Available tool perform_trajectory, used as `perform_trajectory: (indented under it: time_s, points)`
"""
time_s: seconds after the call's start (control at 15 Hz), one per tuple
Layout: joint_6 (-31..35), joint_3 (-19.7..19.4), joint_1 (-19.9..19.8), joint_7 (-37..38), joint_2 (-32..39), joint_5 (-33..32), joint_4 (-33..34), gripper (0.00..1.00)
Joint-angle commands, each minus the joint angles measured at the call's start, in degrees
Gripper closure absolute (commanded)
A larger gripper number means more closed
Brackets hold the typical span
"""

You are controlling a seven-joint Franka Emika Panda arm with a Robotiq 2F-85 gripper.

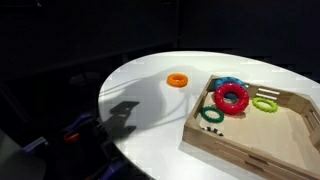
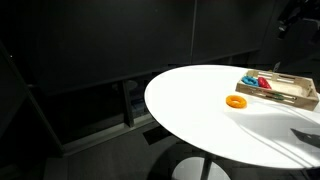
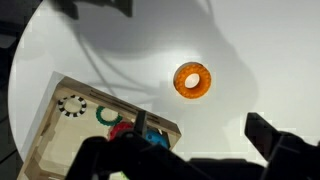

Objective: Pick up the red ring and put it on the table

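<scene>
Nearest the wrist camera, the gripper (image 3: 180, 150) shows as two dark fingers spread wide with nothing between them, high above the table (image 1: 140, 90). The red ring (image 1: 221, 98) sits tilted inside the tray (image 1: 230, 150), toward the wall that faces the table's middle. It touches or overlaps the blue ring (image 1: 228, 82), and the green ring (image 1: 205, 114) sits just beside it. I judge this to be the approach step, with no grasp yet made. The next move calls for shifting over the tray, coming down with the jaws astride one side of the red ring's thick rim, and closing there without catching the blue or green ring. After that the ring has to be lifted above the tray's raised wall before travelling sideways. The tray sits close to the table's edge on one side, so the ring is better set down toward the middle. An orange ring (image 3: 181, 80) lies alone on the white top, well apart from the tray, and around it is broad bare surface. A spot between it and the tray looks safest, away from the round edge where a ring might roll off.
</scene>
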Motion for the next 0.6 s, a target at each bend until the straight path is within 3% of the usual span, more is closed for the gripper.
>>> perform_trajectory:
  time_s: [0.0, 0.53]
  points:
    - [-0.27, -1.72, 0.83, -0.40, 2.46, 0.61, 2.59, 0.00]
    - [0.30, -1.64, 1.02, 0.14, 1.97, -0.24, 1.23, 0.00]
